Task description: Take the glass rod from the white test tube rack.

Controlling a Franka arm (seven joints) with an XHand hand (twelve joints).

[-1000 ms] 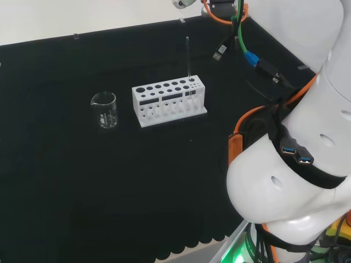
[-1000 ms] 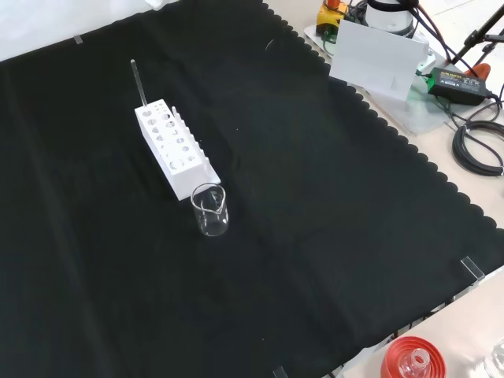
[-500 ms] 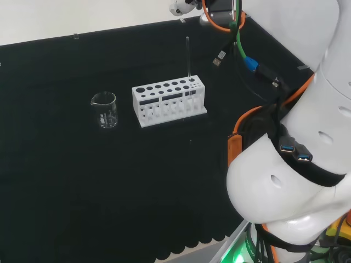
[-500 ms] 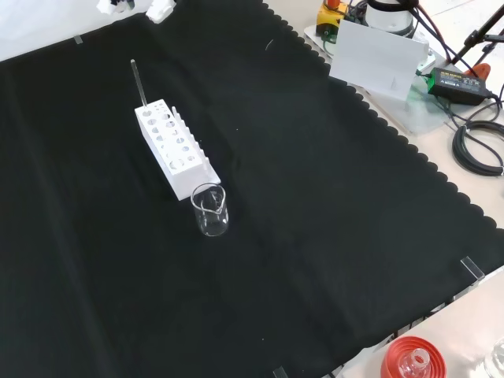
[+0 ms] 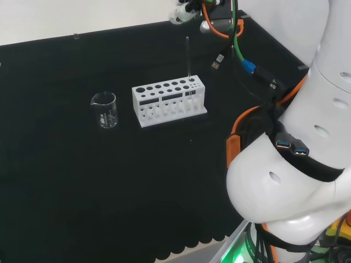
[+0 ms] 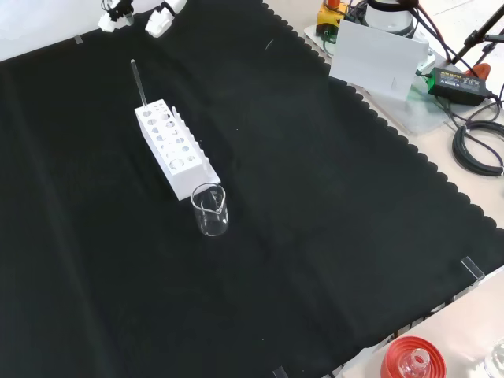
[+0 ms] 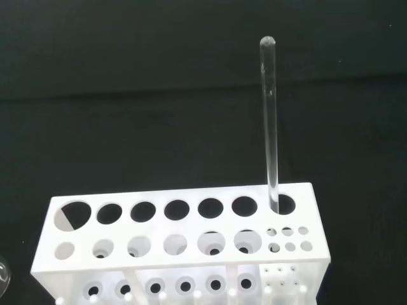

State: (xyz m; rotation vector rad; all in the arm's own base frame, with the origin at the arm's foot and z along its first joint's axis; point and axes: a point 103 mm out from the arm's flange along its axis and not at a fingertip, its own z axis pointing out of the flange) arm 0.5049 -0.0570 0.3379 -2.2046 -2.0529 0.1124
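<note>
The white test tube rack (image 5: 169, 101) stands on the black cloth with several empty holes. The clear glass rod (image 5: 188, 57) stands upright in the hole at its right end in the head view. In the front view the rack (image 6: 175, 147) runs away from the camera and the rod (image 6: 138, 81) rises from its far end. The hand (image 5: 185, 11) hangs above and beyond the rod's top, apart from it. Its white fingertips (image 6: 161, 17) enter from the front view's top edge, spread and holding nothing. The wrist view looks down on the rack (image 7: 184, 248) and the rod (image 7: 271, 127).
A small glass beaker (image 5: 104, 109) stands left of the rack in the head view, nearer the camera in the front view (image 6: 210, 209). A red ribbed stand (image 6: 409, 361) sits off the cloth's front right corner. The arm's white links (image 5: 296, 164) stand at the head view's right.
The hand has come down towards the rod: its fingertips now reach into the front view's top edge and sit lower in the head view. Rack, rod and beaker have not moved.
</note>
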